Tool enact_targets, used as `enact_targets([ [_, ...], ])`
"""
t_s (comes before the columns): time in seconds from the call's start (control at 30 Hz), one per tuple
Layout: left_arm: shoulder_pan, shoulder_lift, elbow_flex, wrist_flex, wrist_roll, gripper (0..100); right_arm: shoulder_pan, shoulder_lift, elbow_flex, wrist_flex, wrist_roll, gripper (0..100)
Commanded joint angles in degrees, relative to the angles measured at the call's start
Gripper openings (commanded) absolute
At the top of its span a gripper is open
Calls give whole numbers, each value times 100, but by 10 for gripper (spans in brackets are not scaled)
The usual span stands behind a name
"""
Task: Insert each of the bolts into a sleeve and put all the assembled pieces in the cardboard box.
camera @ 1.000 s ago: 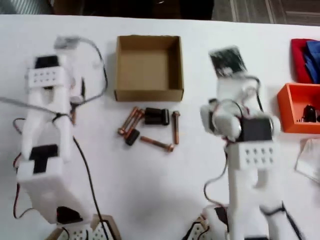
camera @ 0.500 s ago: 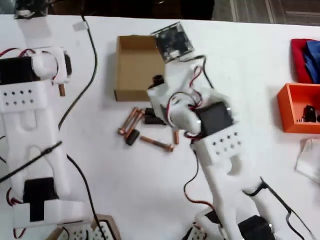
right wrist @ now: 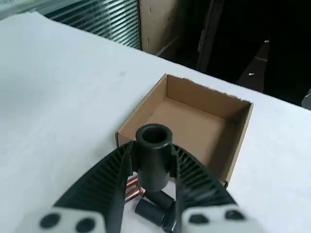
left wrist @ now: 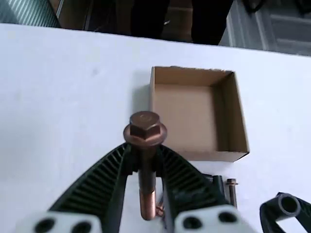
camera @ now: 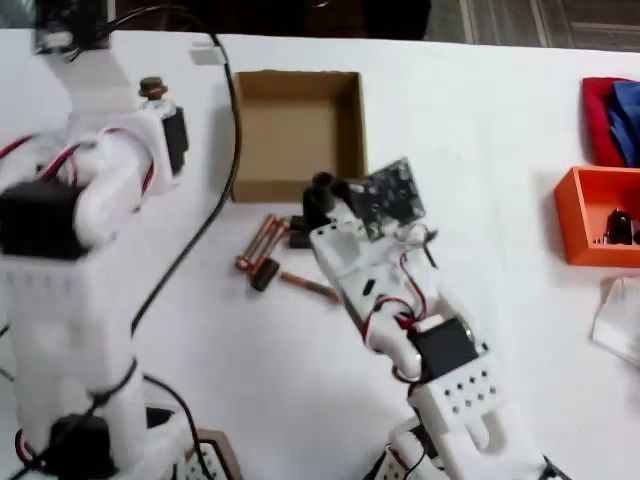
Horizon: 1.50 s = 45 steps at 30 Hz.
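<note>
My left gripper [left wrist: 144, 154] is shut on a copper bolt [left wrist: 145, 130], held upright with its hex head up; from above the bolt [camera: 152, 88] sits at the far left, left of the cardboard box [camera: 298, 186]. The right gripper [right wrist: 153, 167] is shut on a black sleeve [right wrist: 154, 150], bore upward. In the high view that sleeve [camera: 321, 190] hangs just in front of the box, over the loose parts. Loose bolts [camera: 258, 243] and a short black sleeve [camera: 265, 273] lie on the table there. The box [left wrist: 209, 155] is empty.
An orange bin [camera: 575, 215] stands at the right edge, with red and blue cloth [camera: 610, 115] behind it and a white sheet [camera: 620, 320] in front. A black cable [camera: 215, 200] trails from the left arm past the box.
The left arm has lifted its bolt toward the table's far side. The right arm has swung left from the table's right half to the loose parts in front of the box.
</note>
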Motion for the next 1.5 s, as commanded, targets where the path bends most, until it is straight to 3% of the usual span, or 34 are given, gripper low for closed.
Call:
enact_targets([
  [0.0,387,-695,180,-105,79,25,180,-268,-18,-470,-53,22],
  [0.23,-149,-2998,2932,-1240,35,25,207,-259,0,-778,-53,22],
  [0.37,-158,-4229,4796,-2848,26,27,207,-259,9,-919,-53,22],
  [0.47,-18,-4334,5525,-3877,-132,27,198,-259,9,-1112,-53,22],
  [0.6,624,-3886,5402,-4519,-132,27,198,-215,88,-1358,-53,22],
  [0.77,1301,-3024,4576,-5134,-141,26,224,462,299,-2589,-53,22],
  [0.9,1591,-2567,3662,-5046,-123,26,189,936,281,-3187,-53,22],
  [1.13,1864,-2488,3398,-4879,-105,26,180,1103,62,-3380,-53,22],
  [1.3,1864,-2470,3714,-5099,554,26,-66,1103,53,-3363,-53,22],
  [1.47,1829,-2004,3723,-5257,580,26,-180,1103,44,-3134,-53,22],
])
